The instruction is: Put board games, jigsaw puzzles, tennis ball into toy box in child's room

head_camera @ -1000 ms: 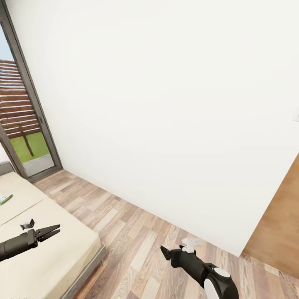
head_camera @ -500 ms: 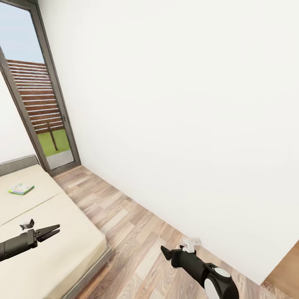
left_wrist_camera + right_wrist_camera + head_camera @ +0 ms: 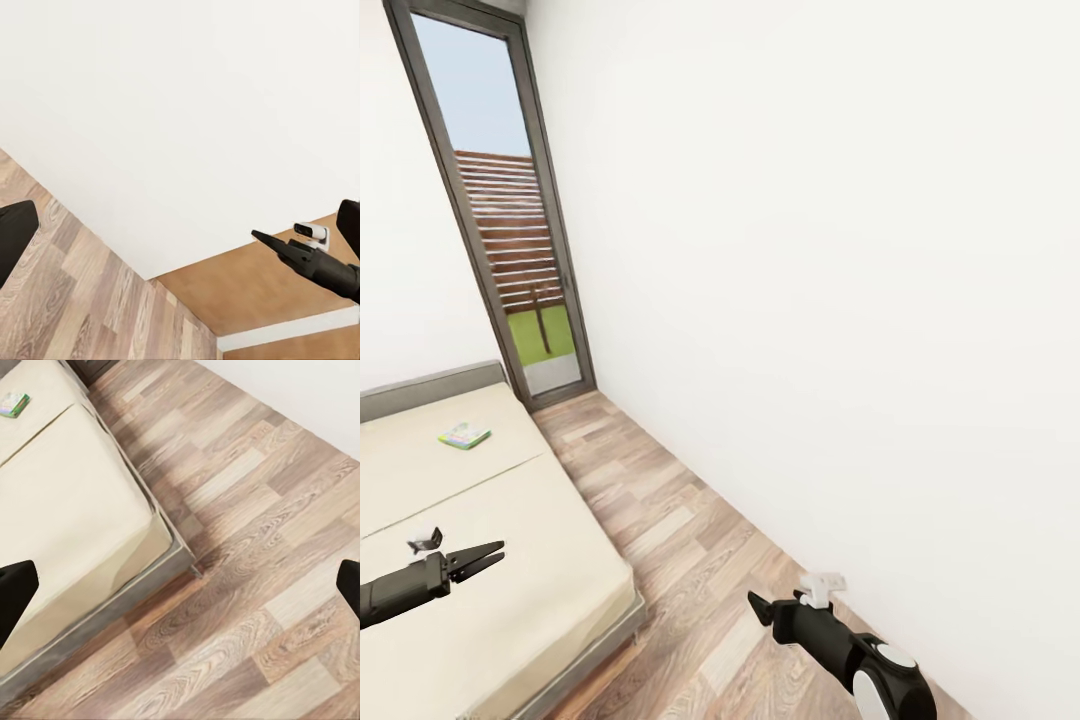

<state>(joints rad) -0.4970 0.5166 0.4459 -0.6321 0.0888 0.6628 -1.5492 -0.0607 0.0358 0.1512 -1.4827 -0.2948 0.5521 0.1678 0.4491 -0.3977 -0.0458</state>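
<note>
Beside the bed: wood-plank floor, a clear strip between the grey frame and the white wall, narrowing toward the tall dark-framed window beyond the headboard. On the beige mattress, near the headboard end and well apart from the mattress edge, one board game, small, green and white, lying flat; seen also from the right wrist at. Rest of the mattress bare. Over the foot end of the bed, the left gripper, dark fingers spread wide, nothing between them. Over the floor strip, off the bed's corner, the right gripper; in its wrist view two finger tips at opposite edges, spread wide, nothing held. Below that, the bed's grey frame corner meeting the planks. From the left wrist, wall, floor and a brown panel, with the other arm's dark tip in view.
</note>
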